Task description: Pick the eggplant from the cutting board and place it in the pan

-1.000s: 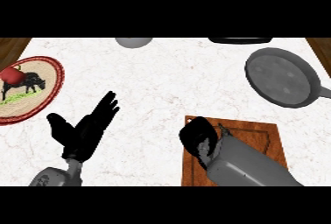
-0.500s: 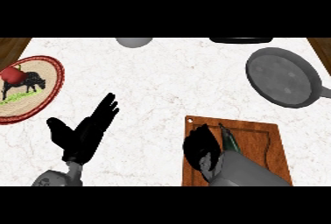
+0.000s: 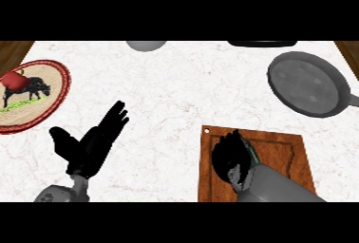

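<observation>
While the right hand (image 3: 232, 159) lies curled over the cutting board (image 3: 280, 152), the eggplant (image 3: 249, 151) is almost fully hidden beneath it.

Only a thin dark-green sliver shows at the fingers' right edge; whether the fingers actually grip it cannot be told. The grey pan (image 3: 308, 88) sits well apart on the bench (image 3: 182, 85), handle cut off at the right edge. The left hand (image 3: 88, 144) rests open, fingers straight.

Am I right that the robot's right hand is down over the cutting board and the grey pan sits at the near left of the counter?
Not quite. The right hand is over the cutting board, but the head view shows the grey pan at the far right of the counter, beyond the board, not near left.
</observation>
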Controlling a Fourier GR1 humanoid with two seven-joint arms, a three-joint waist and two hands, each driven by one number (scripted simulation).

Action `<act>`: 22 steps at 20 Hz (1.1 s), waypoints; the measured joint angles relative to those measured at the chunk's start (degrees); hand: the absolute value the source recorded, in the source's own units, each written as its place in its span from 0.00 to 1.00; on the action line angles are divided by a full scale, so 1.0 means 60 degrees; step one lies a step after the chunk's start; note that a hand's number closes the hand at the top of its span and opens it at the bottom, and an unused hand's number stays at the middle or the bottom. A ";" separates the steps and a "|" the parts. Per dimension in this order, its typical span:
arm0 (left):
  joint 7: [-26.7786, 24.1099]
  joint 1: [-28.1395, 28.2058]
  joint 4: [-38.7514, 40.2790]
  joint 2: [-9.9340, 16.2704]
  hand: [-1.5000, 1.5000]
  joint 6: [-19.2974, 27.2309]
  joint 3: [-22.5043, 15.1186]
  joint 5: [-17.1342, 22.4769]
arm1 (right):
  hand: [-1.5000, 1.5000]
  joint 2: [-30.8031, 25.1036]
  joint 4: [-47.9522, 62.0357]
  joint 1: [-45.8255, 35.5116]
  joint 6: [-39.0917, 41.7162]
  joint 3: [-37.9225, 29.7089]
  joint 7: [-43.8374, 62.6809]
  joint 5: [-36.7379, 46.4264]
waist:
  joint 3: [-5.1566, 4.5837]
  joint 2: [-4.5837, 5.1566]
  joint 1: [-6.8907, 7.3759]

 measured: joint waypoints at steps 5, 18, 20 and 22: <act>0.0228 0.0054 -0.0163 -0.0143 0.50 -0.0156 0.0234 -0.0148 | 0.00 -0.0226 0.0287 0.0101 -0.0133 -0.0085 -0.0695 0.0759 | 0.0000 -0.0007 0.0021; 0.0288 0.0062 -0.0093 -0.0611 0.50 -0.0336 0.0384 -0.0628 | 1.00 -0.0997 0.1055 -0.0539 -0.2474 0.0749 -0.3886 0.2829 | -0.0026 -0.0067 0.0092; 0.0361 0.0075 -0.0130 -0.0612 0.50 -0.0363 0.0463 -0.0639 | 1.00 -0.1194 0.0990 -0.0377 -0.3010 0.0677 -0.4180 0.3089 | -0.0026 -0.0075 0.0073; 0.0437 0.0108 -0.0235 -0.0526 0.50 -0.0370 0.0554 -0.0617 | 1.00 -0.1180 0.0795 0.0048 -0.3741 0.0136 -0.4031 0.2972 | -0.0020 -0.0075 -0.0011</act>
